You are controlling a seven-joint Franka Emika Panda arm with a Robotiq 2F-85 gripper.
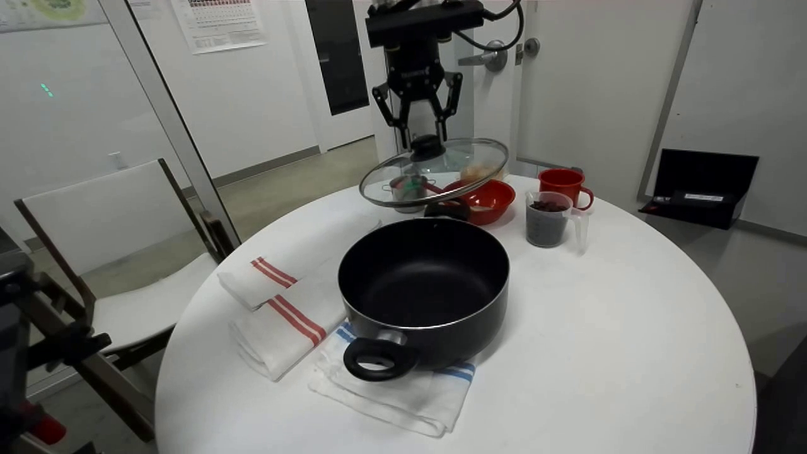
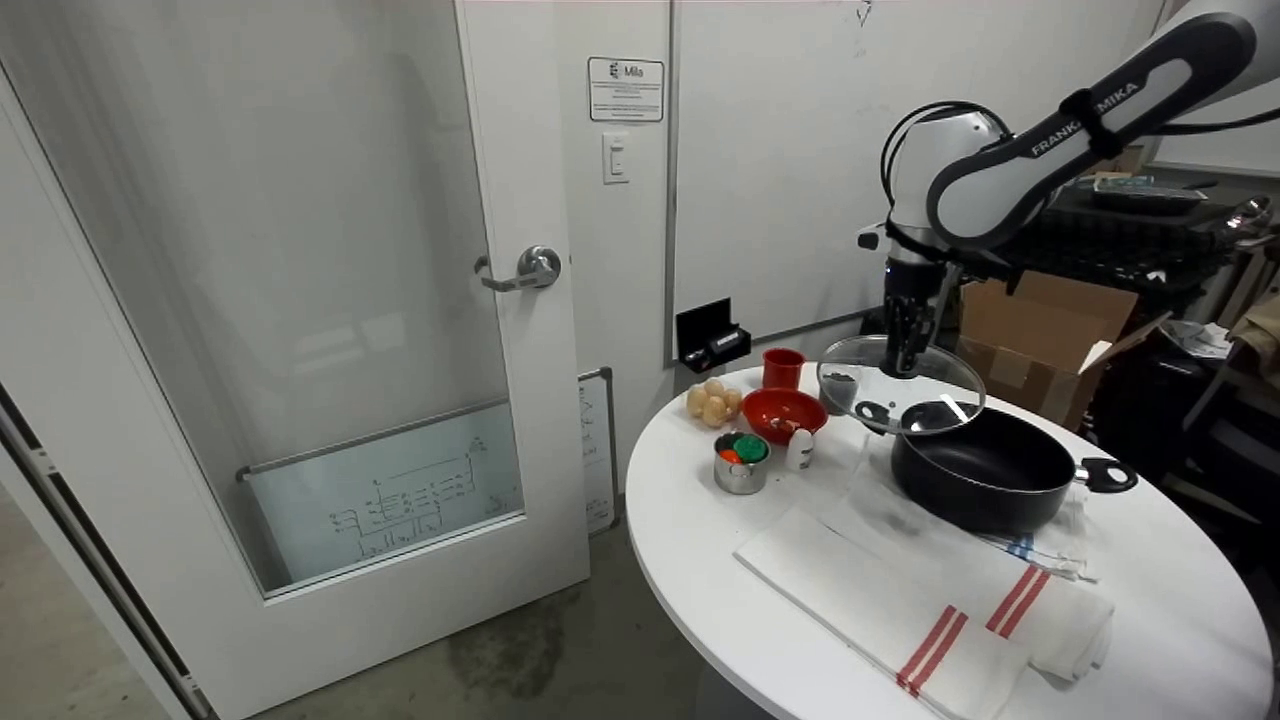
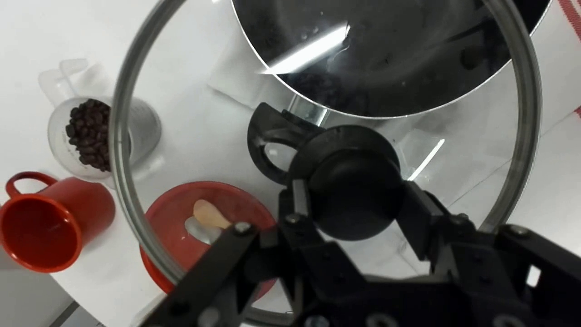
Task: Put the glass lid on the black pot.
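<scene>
The glass lid (image 1: 463, 165) hangs in the air, tilted, above and behind the far handle of the black pot (image 1: 423, 277) in an exterior view. My gripper (image 1: 423, 140) is shut on the lid's dark knob. In an exterior view the lid (image 2: 890, 405) overlaps the far rim side of the pot (image 2: 985, 485). In the wrist view the fingers of my gripper (image 3: 354, 195) are on both sides of the knob, and the pot shows partly through the glass. The pot is upright and uncovered, on a blue-striped towel.
A red bowl (image 1: 490, 205), a red mug (image 1: 561, 183), a measuring cup (image 1: 546, 227) with dark beans and a small metal pot (image 2: 740, 470) stand behind the pot. Red-striped towels (image 1: 290, 328) lie beside it on the round white table (image 1: 605, 353).
</scene>
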